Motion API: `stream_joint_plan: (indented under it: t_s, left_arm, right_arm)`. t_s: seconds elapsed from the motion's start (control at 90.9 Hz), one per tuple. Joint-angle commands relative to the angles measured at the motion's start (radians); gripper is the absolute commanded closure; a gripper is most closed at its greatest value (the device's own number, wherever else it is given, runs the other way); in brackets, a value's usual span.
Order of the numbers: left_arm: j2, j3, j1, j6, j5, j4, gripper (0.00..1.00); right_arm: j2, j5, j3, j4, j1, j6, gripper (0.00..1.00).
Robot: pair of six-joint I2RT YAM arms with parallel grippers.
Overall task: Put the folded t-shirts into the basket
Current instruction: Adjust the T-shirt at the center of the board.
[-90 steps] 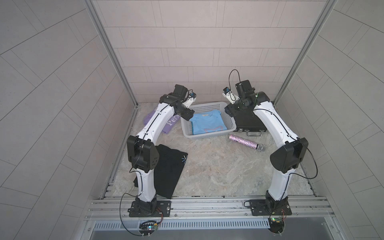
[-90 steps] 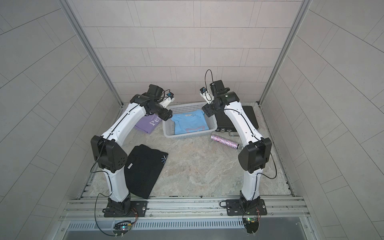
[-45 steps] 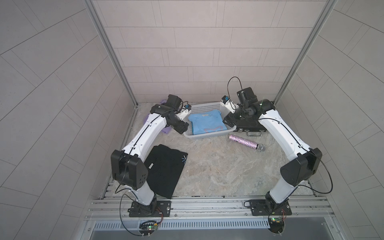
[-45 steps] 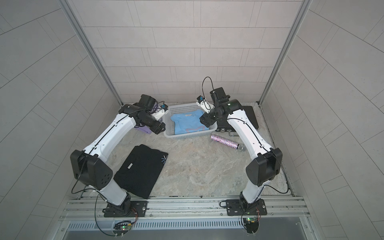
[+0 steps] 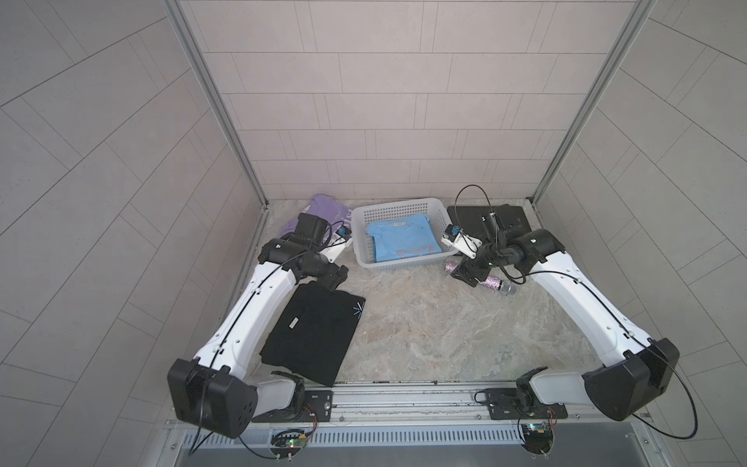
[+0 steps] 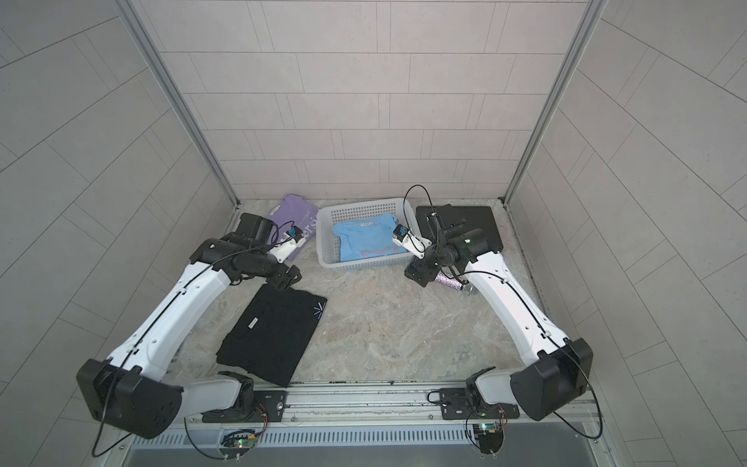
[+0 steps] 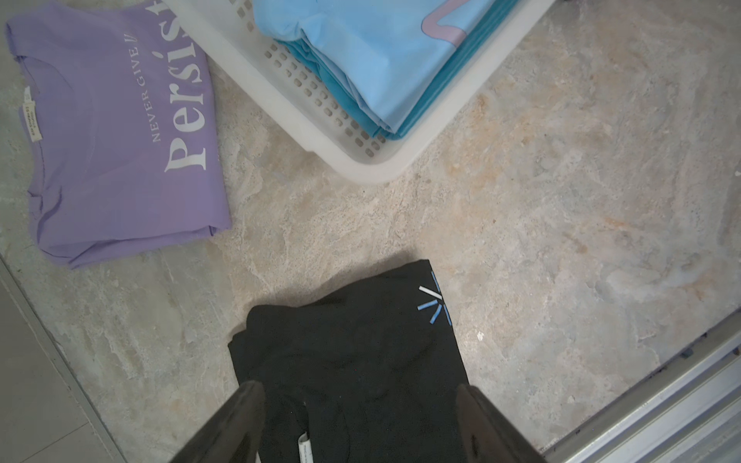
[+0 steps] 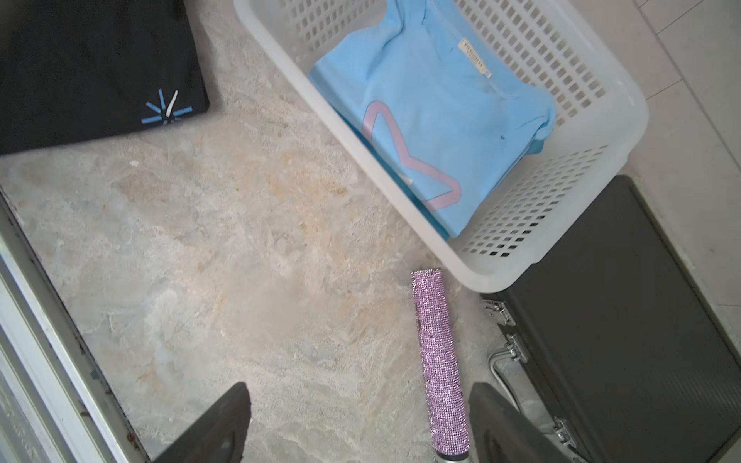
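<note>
The white basket (image 5: pixel 404 265) (image 6: pixel 364 269) stands at the back. In it a light blue t-shirt (image 5: pixel 404 242) (image 8: pixel 433 120) with a pink M lies on a teal t-shirt (image 7: pixel 341 96). A lilac "Persist" t-shirt (image 5: pixel 327 208) (image 7: pixel 120 160) lies left of the basket. On the table at front left lies a black t-shirt (image 5: pixel 315 327) (image 7: pixel 353 352) with a starburst logo. My left gripper (image 5: pixel 333 279) (image 7: pixel 357 393) hangs open over the black shirt's far edge. Open and empty, my right gripper (image 5: pixel 465 275) (image 8: pixel 359 391) hovers off the basket's right front corner.
A glittery pink microphone (image 5: pixel 481 279) (image 8: pixel 441 360) lies under my right gripper, close to one finger. A flat black case (image 5: pixel 489 220) (image 8: pixel 625 320) with metal latches sits right of the basket. Tiled walls close in three sides; a metal rail (image 5: pixel 404 400) runs along the front.
Both arms have drawn back from the basket toward the front and lowered. The left gripper now hangs over the black shirt, the right over the microphone. The light blue shirt stays in the basket.
</note>
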Motion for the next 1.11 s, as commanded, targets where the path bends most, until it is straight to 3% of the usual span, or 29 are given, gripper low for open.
stream_joint_plan:
  t_s: [0.0,0.132,0.396,0.693,0.935,1.1]
  left_arm:
    - [-0.07,-0.068,0.016,0.03,-0.003,0.001,0.21]
    - [-0.124,-0.116,0.037,0.041,-0.015,-0.018,0.2]
    - [-0.163,-0.239,0.102,0.061,-0.029,0.014,0.19]
    - [-0.052,-0.291,0.221,0.087,0.017,0.066,0.19]
    - [0.039,-0.279,0.237,0.09,0.047,0.071,0.18]
    - [0.136,-0.265,0.261,0.076,0.015,0.124,0.18]
  right_arm:
    - [-0.042,0.002,-0.065,0.031,0.003,-0.064,0.1]
    - [-0.082,-0.01,-0.106,0.045,0.003,-0.077,0.1]
    - [-0.12,-0.151,-0.213,0.111,0.043,-0.059,0.07]
    - [0.076,-0.132,-0.207,0.247,0.178,-0.027,0.07]
    - [0.178,-0.106,-0.201,0.261,0.252,-0.026,0.08]
    - [0.223,-0.042,-0.194,0.335,0.264,0.111,0.1]
